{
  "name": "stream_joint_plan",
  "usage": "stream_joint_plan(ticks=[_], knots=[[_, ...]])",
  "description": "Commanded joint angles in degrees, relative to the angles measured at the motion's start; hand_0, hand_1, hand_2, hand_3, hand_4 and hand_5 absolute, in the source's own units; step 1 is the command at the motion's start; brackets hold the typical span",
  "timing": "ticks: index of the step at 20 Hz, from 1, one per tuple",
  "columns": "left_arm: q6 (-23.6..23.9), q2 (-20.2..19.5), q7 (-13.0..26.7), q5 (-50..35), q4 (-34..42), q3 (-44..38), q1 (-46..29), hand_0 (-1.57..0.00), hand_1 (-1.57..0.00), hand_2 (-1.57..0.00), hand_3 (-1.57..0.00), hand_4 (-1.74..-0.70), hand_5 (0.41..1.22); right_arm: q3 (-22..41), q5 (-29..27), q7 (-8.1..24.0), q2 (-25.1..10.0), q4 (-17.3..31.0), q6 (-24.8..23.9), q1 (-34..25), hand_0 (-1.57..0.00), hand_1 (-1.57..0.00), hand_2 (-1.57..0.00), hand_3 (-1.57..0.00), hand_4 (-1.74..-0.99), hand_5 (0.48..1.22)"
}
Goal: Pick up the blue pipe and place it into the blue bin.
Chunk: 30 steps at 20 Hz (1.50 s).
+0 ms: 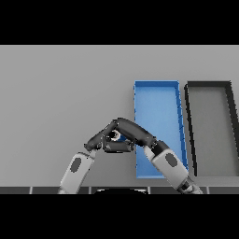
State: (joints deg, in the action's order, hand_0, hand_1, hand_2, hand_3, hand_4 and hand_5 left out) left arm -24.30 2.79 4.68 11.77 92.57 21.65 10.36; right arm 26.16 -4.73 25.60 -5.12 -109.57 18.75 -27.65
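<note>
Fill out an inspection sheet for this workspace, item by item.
Surface: grey table, bare apart from two bins.
Job's things: blue pipe only partly visible between both hands, left of the blue bin; nothing seen in the part of the bin that shows.
Clutter: dark grey bin right of the blue one.
Hands: left hand and right hand meet around the pipe, fingers curled on it.
Cables: nothing seen.
Surroundings: nothing seen.

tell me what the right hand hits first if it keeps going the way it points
The right hand points leftward, so it would probably first meet the left hand, close beside the blue pipe; depth is unclear.
</note>
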Motion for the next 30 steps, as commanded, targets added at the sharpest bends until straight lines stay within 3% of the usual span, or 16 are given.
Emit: stream_joint_plan(ticks=[1,3,4,6,8,10,11,14,17,19,21,26,30], knots=[[-0.13,0.32,0.40,-0.54,0.12,-0.01,-0.37,-0.16,-0.14,-0.14,-0.12,-0.98,0.704,-0.33,0.25,0.35,0.57,0.20,0.05,0.07,-1.57,-1.57,-1.57,-1.57,-1.740,1.218],[-0.26,0.71,1.70,-1.61,0.26,-0.32,-0.82,-0.10,-0.09,-0.09,-0.08,-0.97,0.603,-1.19,0.23,1.28,1.71,0.18,0.84,0.51,-1.57,-1.57,-1.57,-1.57,-1.740,1.219],[0.53,0.89,0.55,-0.80,-0.24,-0.22,-0.63,-0.08,-0.07,-0.07,-0.06,-0.97,0.567,-1.69,-0.09,2.45,2.61,0.31,1.15,0.55,-1.57,-1.57,-1.57,-1.57,-1.741,1.220],[0.42,0.26,0.11,-0.40,-0.45,-0.32,-0.11,-0.05,-0.05,-0.04,-0.04,-0.95,0.513,-2.43,0.33,0.87,3.47,0.04,2.30,1.80,-1.57,-1.57,-1.57,-1.57,-1.741,1.220],[0.74,0.04,-0.29,0.23,-0.67,-0.01,-0.82,-0.03,-0.03,-0.03,-0.03,-0.93,0.484,-4.59,-3.53,3.16,5.55,-0.75,2.89,1.48,-1.57,-1.57,-1.57,-1.57,-1.741,1.220],[1.04,0.40,-0.46,0.43,-0.71,0.30,-0.77,-0.02,-0.02,-0.02,-0.02,-0.92,0.474,-6.60,-6.12,8.23,8.19,-1.76,1.86,-0.72,-1.57,-1.57,-1.57,-1.57,-1.741,1.221],[0.81,0.44,0.15,0.16,-1.19,0.07,-0.36,-0.02,-0.01,-0.01,-0.01,-0.91,0.470,-7.64,-8.28,9.32,8.27,-1.84,0.51,-2.09,-1.57,-1.57,-1.57,-1.57,-1.741,1.221],[1.09,-0.39,-2.85,-0.36,-0.14,0.00,-1.05,-0.01,-0.01,-0.01,-0.01,-0.91,0.450,-10.03,-16.23,9.33,2.94,0.01,-4.95,-9.55,-1.57,-1.57,-1.57,-1.57,-1.741,1.221],[0.74,-0.45,0.51,-0.60,-0.41,0.13,-0.97,0.00,0.00,0.00,0.00,-0.91,0.437,-15.39,-25.72,9.09,-2.15,2.29,-8.58,-20.76,-1.57,-1.57,-1.57,-1.57,-1.741,1.221],[0.53,-0.14,2.20,-0.83,-0.43,0.02,-0.28,0.00,0.00,0.00,0.00,-0.90,0.433,-20.52,-24.26,7.80,-4.69,3.95,-11.42,-26.04,-1.57,-1.57,-1.57,-1.57,-1.741,1.221],[0.62,-0.45,2.71,-0.49,-0.09,0.16,-0.69,0.00,0.00,0.00,0.00,-0.90,0.430,-24.33,-21.50,9.10,-7.55,6.49,-13.03,-28.87,-1.57,-1.57,-1.57,-1.57,-1.741,1.221],[0.38,-0.93,2.04,-0.22,-0.28,0.13,-0.56,0.00,0.00,0.00,0.00,-0.89,0.412,-31.85,-18.36,9.28,-12.98,13.82,-11.65,-28.91,-1.57,-1.57,-1.57,-1.57,-1.741,1.221],[0.66,-1.57,1.53,0.53,0.27,0.33,-0.94,0.00,0.00,0.00,0.00,-0.87,0.415,-35.25,-15.99,9.35,-14.72,14.71,-10.65,-20.73,-1.57,-1.57,-1.57,-1.57,-1.741,1.221]])
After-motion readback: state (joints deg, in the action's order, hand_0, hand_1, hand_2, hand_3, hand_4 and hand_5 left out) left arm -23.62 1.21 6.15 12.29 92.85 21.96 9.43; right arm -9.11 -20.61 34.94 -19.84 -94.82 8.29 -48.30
